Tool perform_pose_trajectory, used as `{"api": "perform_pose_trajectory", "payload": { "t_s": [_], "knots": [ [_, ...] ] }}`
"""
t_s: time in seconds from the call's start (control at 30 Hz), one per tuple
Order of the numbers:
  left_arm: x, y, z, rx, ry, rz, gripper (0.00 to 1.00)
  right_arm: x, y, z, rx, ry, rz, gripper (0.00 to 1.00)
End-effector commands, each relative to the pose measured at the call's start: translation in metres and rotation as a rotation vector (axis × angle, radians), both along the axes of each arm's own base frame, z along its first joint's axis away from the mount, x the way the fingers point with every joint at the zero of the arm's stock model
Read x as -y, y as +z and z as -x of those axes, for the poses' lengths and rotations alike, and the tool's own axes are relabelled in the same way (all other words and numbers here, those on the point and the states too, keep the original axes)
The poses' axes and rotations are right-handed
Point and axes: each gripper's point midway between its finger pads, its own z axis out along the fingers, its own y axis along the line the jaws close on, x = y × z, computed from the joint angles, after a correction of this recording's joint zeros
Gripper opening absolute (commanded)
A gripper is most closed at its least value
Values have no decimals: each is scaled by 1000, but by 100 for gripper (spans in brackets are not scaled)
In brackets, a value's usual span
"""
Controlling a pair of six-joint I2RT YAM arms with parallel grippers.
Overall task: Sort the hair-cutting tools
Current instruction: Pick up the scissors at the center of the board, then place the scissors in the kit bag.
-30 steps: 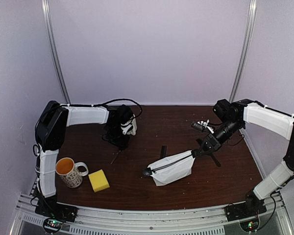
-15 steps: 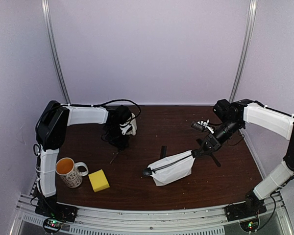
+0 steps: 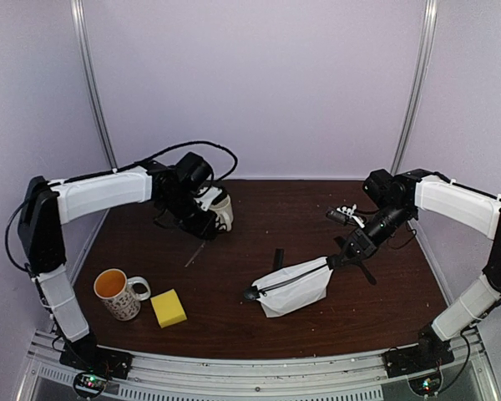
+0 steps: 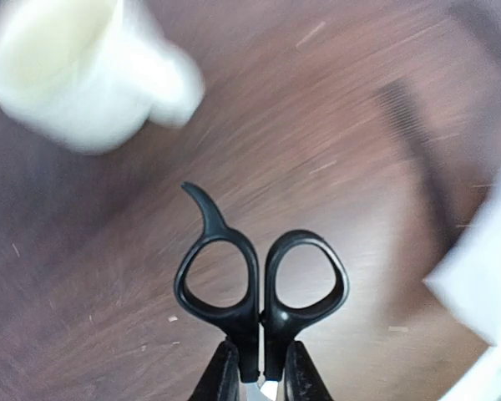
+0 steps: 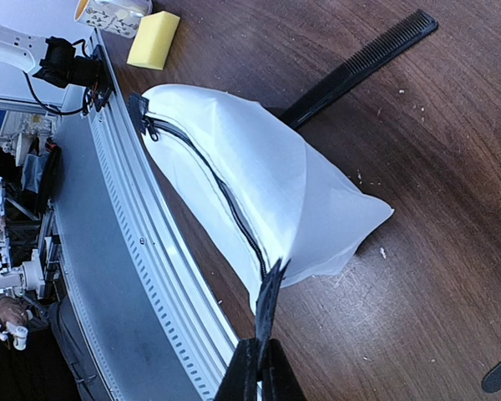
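Across the dark wooden bench [image 3: 259, 209], the white zip pouch [image 3: 296, 288] sits right of centre in the overhead view, its upper right corner raised and pinched in the closed right claw [image 3: 334, 261]. A slim black comb [image 3: 277, 257] lies just behind it. Toward the upper left, the left claw [image 4: 260, 376] grips the black-handled scissors [image 4: 252, 313] at the neck, next to their finger loops.

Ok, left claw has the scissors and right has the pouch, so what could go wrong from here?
The left claw pinches the scissors only at the narrow neck under the loops; they may swivel or slip. The right claw holds the white pouch by a thin black edge, which could pull free.
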Motion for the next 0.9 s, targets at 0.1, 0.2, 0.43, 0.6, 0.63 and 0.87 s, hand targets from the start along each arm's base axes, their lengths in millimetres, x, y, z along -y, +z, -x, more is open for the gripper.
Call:
{"api": "perform_pose_trajectory", "payload": {
  "t_s": [0.1,0.2,0.43,0.6,0.63,0.87],
  "knots": [
    [113,140,72,356,-504,549,5,1,1,-1,4,4,-2,2],
    [153,172,103,432,-667,775,6,1,0,-1,-3,9,-1,2],
    [211,158,139,395,-901,914,3,-1,2,-1,-12,14,-10,2],
    [230,128,139,380,-972,917,3,-2,1,0,-30,20,-17,2],
    [233,125,138,371,-980,916,3,-2,1,1,-34,20,-17,2],
    [247,96,133,314,-999,897,3,-2,5,2,-29,20,-24,2]
  ]
}}
